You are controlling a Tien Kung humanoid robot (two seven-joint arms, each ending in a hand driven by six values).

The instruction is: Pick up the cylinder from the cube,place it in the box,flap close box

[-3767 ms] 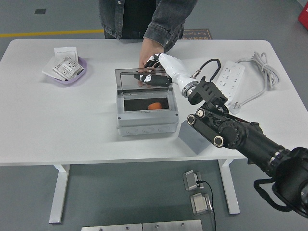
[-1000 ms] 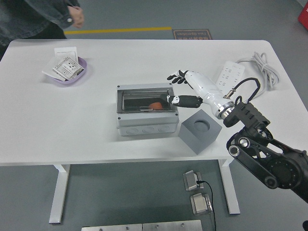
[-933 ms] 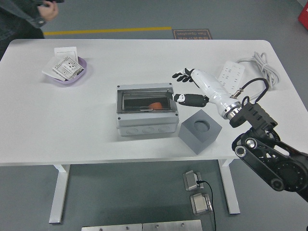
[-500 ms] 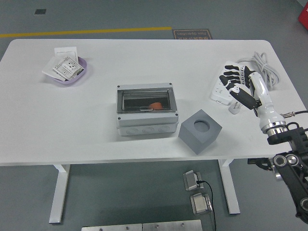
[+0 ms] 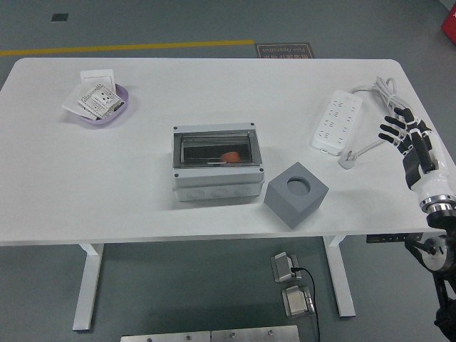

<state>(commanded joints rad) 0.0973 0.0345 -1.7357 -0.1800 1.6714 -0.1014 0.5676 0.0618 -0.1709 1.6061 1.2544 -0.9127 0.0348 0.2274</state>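
Observation:
The grey box (image 5: 216,167) sits mid-table with its clear flap lid down flat. Through the lid I see the orange cylinder (image 5: 229,156) lying inside. The grey cube (image 5: 296,194) stands just right of the box, its round socket on top empty. My right hand (image 5: 405,137) is far off at the table's right edge, fingers spread, holding nothing. The left arm does not show.
A purple dish (image 5: 101,105) with paper packets sits at the back left. A white power strip (image 5: 336,118) with its cable (image 5: 385,91) lies at the back right, close to my right hand.
The lid has gone from raised to shut over the cylinder. My right hand has pulled back from the box to the table's right edge. The person has left the view.

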